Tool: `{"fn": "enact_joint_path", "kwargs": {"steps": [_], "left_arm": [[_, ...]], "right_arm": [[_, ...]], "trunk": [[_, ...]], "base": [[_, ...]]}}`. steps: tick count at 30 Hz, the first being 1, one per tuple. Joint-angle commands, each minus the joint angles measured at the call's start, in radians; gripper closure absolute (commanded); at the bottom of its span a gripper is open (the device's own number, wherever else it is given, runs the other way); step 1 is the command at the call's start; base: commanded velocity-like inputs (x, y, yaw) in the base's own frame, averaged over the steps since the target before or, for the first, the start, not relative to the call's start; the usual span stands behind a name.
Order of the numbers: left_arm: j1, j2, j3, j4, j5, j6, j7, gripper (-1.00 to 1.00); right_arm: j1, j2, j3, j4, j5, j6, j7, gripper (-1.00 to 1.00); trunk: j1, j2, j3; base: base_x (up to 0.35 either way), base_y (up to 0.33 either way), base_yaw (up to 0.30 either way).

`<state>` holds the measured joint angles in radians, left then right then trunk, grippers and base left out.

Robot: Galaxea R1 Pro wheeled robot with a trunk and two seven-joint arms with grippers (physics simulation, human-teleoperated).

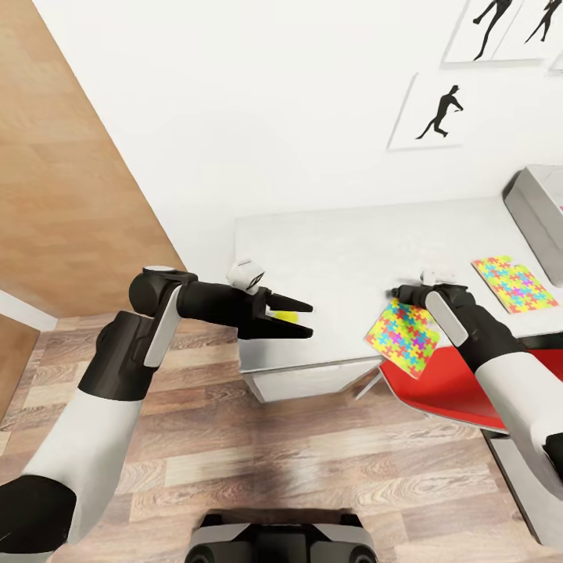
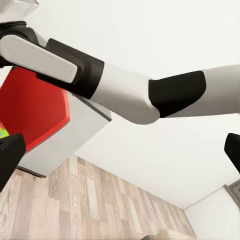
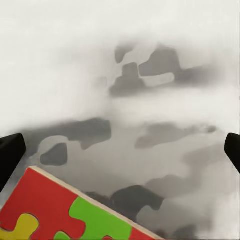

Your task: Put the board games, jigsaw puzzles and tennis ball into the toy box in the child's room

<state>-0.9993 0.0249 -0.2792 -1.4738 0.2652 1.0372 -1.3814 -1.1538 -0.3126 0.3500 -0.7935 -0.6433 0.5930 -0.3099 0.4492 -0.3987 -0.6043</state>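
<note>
Head view looks down at a pale counter (image 1: 344, 258) pushed against a plain white wall, with wood-plank flooring (image 1: 258, 461) below and a wooden panel (image 1: 55, 180) off to the left side. A few framed black silhouette pictures (image 1: 438, 113) hang on the wall above it.

The left pincer (image 1: 301, 319) sits over the counter's near left corner with its two dark fingers wide open above something small and yellow-green, which looks like the tennis ball (image 1: 283, 317), so it's not holding that.

The right pincer (image 1: 400, 295) is near the front edge, and one jigsaw puzzle (image 1: 403, 338) lies at an angle beneath it, sticking out past the front edge above a red chair seat (image 1: 446, 387). Can't actually see the fingers closing on it, and the sheet is resting on the surface beneath the wrist, so it hasn't got hold of it.

The second jigsaw puzzle (image 1: 514, 283) lies flat near the right end of the counter, just in front of the grey toy box (image 1: 539, 207), which sits at the far right against the wall.

Right wrist view shows the marbled grey-white top (image 3: 130, 100) up close, with a red and green puzzle corner (image 3: 75, 210) between the two dark fingertips (image 3: 10, 157).

Left wrist view has the right arm (image 2: 115, 85) crossing the frame, the red seat (image 2: 35, 107), a white cabinet side (image 2: 75, 132) and the plank floor (image 2: 85, 205).
</note>
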Motion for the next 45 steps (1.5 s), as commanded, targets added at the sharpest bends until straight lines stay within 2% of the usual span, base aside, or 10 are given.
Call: {"fn": "enact_joint_path", "kwargs": {"steps": [1, 9, 22, 26, 30, 33, 38, 42, 43, 45], "left_arm": [[-0.001, 0.008, -0.001, 0.000, 0.004, 0.010, -0.001, -1.00], [0.007, 0.058, 0.042, 0.000, 0.009, 0.010, -0.001, -1.00], [0.015, 0.133, 0.062, 0.000, 0.014, 0.010, -0.005, -1.00], [0.020, 0.169, 0.104, 0.000, 0.014, 0.010, -0.025, -1.00], [0.048, 0.233, 0.154, 0.001, 0.014, 0.010, -0.091, -1.00], [0.071, 0.268, 0.189, 0.003, 0.013, 0.009, -0.127, -1.00], [0.166, 0.342, 0.326, 0.009, 0.011, 0.005, -0.189, -1.00], [0.225, 0.369, 0.409, 0.011, 0.011, 0.000, -0.189, -1.00], [0.255, 0.381, 0.450, 0.012, 0.012, -0.006, -0.189, -1.00], [0.284, 0.392, 0.489, 0.013, 0.012, -0.011, -0.189, -1.00]], "right_arm": [[-0.003, -0.002, -0.005, 0.032, -0.010, 0.006, -0.011, -1.00], [-0.029, -0.005, -0.083, -0.023, -0.007, 0.056, -0.012, -1.00], [-0.030, -0.006, -0.169, -0.163, -0.012, 0.144, -0.010, -1.00], [-0.021, -0.006, -0.213, -0.279, -0.018, 0.254, -0.005, -1.00], [0.014, -0.004, -0.291, -0.433, -0.025, 0.397, 0.001, -1.00], [0.040, -0.004, -0.331, -0.495, -0.038, 0.435, 0.016, -1.00], [0.151, -0.013, -0.406, -0.639, -0.168, 0.454, 0.111, -1.00], [0.237, -0.036, -0.419, -0.702, -0.272, 0.454, 0.166, -1.00], [0.283, -0.045, -0.422, -0.730, -0.329, 0.454, 0.197, -1.00], [0.330, -0.050, -0.424, -0.752, -0.385, 0.454, 0.231, -1.00]], "trunk": [[0.001, -0.001, 0.000], [0.001, -0.001, 0.012], [0.001, -0.001, 0.033], [0.001, -0.001, 0.039], [0.001, -0.001, 0.045], [0.001, -0.001, 0.050], [0.001, -0.001, 0.058], [0.001, -0.001, 0.064], [0.001, -0.001, 0.065], [0.001, -0.001, 0.068]], "base": [[0.000, 0.000, -0.070], [0.000, 0.000, -0.071], [0.000, 0.000, -0.071], [0.000, 0.000, -0.071], [0.000, 0.000, -0.071], [0.000, 0.000, -0.070], [0.000, 0.000, -0.069], [0.000, 0.000, -0.041], [0.000, 0.000, -0.018], [0.000, 0.000, -0.013]]}}
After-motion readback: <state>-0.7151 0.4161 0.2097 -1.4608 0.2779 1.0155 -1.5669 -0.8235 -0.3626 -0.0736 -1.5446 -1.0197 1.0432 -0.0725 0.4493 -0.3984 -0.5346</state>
